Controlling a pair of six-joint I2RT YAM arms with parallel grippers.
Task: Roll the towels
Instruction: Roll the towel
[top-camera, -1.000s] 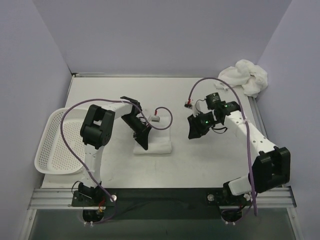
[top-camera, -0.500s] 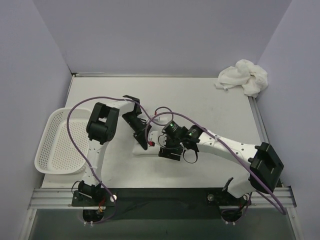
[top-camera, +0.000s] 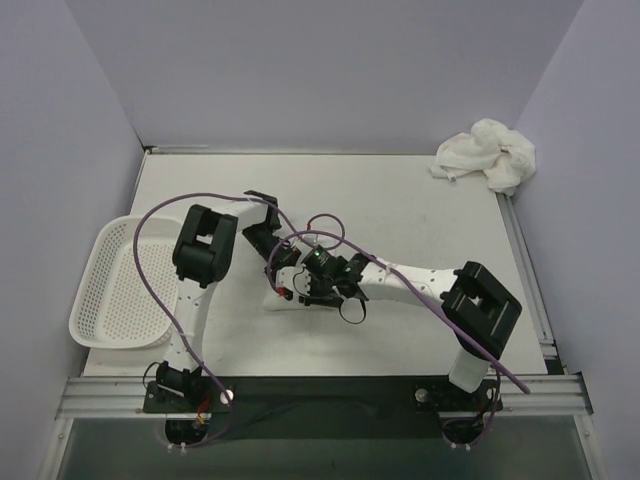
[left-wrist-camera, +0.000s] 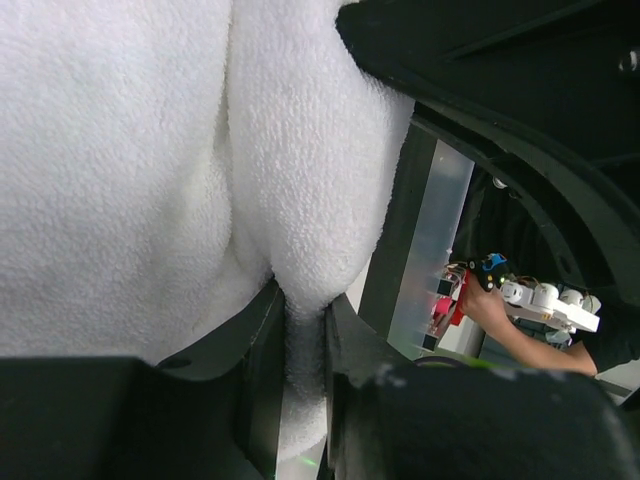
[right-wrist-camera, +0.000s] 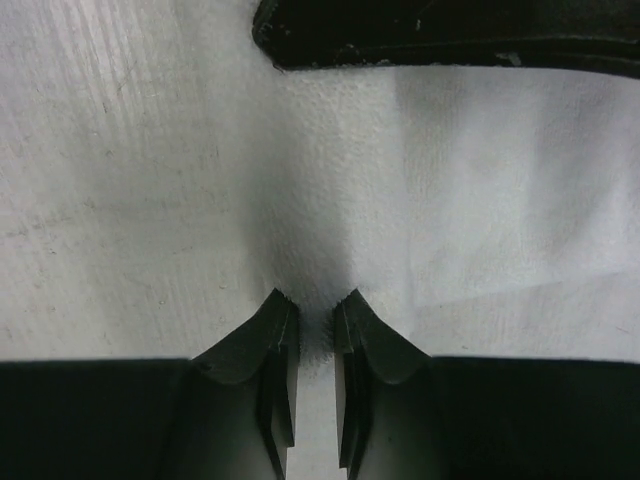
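A folded white towel (top-camera: 273, 301) lies on the table in front of the left arm, mostly hidden under both grippers. My left gripper (top-camera: 283, 272) is shut on a raised fold of it; in the left wrist view the jaws (left-wrist-camera: 303, 320) pinch the white terry cloth (left-wrist-camera: 130, 150). My right gripper (top-camera: 298, 288) reaches across from the right and sits beside the left one. In the right wrist view its tips (right-wrist-camera: 315, 310) stand almost together on the towel (right-wrist-camera: 480, 180) with a thin bit of cloth between them. The left gripper's black finger (right-wrist-camera: 450, 40) lies just ahead.
A second white towel (top-camera: 488, 155) lies crumpled at the table's back right corner. A white mesh basket (top-camera: 110, 285) stands at the left edge. Purple cables loop over both arms. The right arm stretches low across the middle of the table.
My right arm has swung from the right side of the table leftward to the folded towel, and its gripper now sits beside the left gripper. The left gripper stays on the towel.
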